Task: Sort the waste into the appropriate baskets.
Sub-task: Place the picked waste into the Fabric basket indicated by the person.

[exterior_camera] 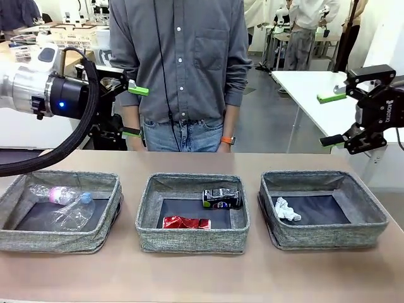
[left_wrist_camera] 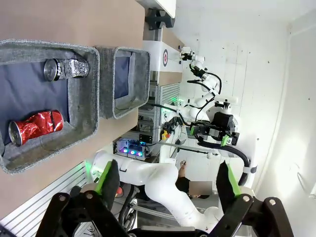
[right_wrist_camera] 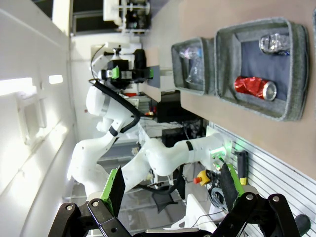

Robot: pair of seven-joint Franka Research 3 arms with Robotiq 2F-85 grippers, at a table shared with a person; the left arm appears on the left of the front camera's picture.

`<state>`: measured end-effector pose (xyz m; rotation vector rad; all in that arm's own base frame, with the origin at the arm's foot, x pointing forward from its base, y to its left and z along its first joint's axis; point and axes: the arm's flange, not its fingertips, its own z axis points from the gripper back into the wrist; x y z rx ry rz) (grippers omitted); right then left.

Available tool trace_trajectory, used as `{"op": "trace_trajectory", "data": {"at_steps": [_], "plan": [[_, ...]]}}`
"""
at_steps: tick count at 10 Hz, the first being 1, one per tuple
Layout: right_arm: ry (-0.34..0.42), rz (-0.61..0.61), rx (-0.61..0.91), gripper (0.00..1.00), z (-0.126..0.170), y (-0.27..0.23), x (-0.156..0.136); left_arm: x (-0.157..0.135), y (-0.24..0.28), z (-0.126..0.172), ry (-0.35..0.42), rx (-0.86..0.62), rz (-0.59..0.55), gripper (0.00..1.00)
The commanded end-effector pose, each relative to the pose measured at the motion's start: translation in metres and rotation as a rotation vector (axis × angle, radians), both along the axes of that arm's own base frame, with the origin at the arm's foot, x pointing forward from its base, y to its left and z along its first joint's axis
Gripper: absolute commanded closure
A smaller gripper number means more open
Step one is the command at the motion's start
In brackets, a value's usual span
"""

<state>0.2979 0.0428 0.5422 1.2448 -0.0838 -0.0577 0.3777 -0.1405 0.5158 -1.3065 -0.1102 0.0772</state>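
Three grey baskets sit in a row on the table. The left basket [exterior_camera: 12, 237] holds a clear bottle with a pink label [exterior_camera: 58, 195] and a clear bottle with a blue cap. In the middle basket [exterior_camera: 146, 237] lie a crushed red can [exterior_camera: 185, 222] and a dark printed can [exterior_camera: 222, 198]. A white paper wad [exterior_camera: 286, 210] rests in the right basket [exterior_camera: 372, 221]. My left gripper [exterior_camera: 135, 112] hangs open and empty, high above the table's far left. My right gripper [exterior_camera: 331, 118] is open and empty too, raised at the far right. Both cans appear in the left wrist view, red can [left_wrist_camera: 37, 127] and dark can [left_wrist_camera: 64, 69], beyond my left gripper [left_wrist_camera: 167, 180]. The red can [right_wrist_camera: 254, 86] also lies beyond my right gripper [right_wrist_camera: 173, 186].
A person in a grey shirt [exterior_camera: 183, 63] stands at the far edge of the table, behind the middle basket. A white table [exterior_camera: 309, 88] stands behind at the right. Bare tabletop [exterior_camera: 202, 278] runs in front of the baskets.
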Motion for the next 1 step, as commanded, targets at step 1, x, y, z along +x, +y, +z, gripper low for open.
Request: {"op": "trace_trajectory", "data": {"at_steps": [1], "plan": [[0.01,-0.005,0.012,0.0,0.0015,0.0011,-0.0005,-0.0009,0.0031,0.0035,0.014,0.0,-0.009,0.0]]}}
